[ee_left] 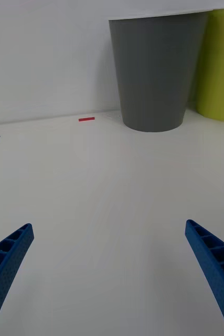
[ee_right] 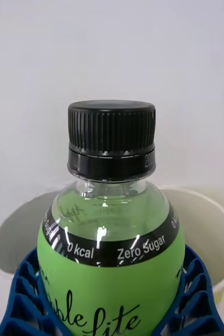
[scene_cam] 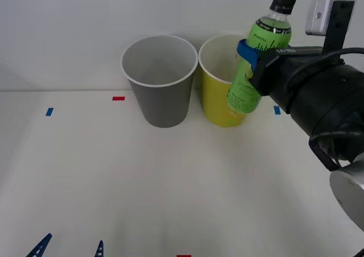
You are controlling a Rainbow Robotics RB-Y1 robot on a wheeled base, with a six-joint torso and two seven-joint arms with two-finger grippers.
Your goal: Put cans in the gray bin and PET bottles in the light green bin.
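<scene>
Right claw [scene_cam: 250,61] clamped on PET bottle [scene_cam: 257,63] at mid-body, held upright, slightly tilted, over light green bin [scene_cam: 211,63] rim. Bottle likely light, stiff, label slick; mid-body grip looks sound. Gray bin [scene_cam: 159,98] just beside. Left claw [scene_cam: 69,248] apart, low over desk [scene_cam: 170,183].

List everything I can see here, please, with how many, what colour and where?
PET bottle: one, bright green with a black cap, held upright in the air at the light green bin's near right side.
Gray bin: one, dark gray with a white rim, at the back of the table, left of the light green bin.
Light green bin: one, yellow-green, right beside the gray bin.
Tape marks: a few, red and blue, flat on the table.
Table: one, white.
Right gripper: one, blue fingers, shut on the bottle's body.
Left gripper: one, blue fingers, open, low over the near left of the table.
</scene>
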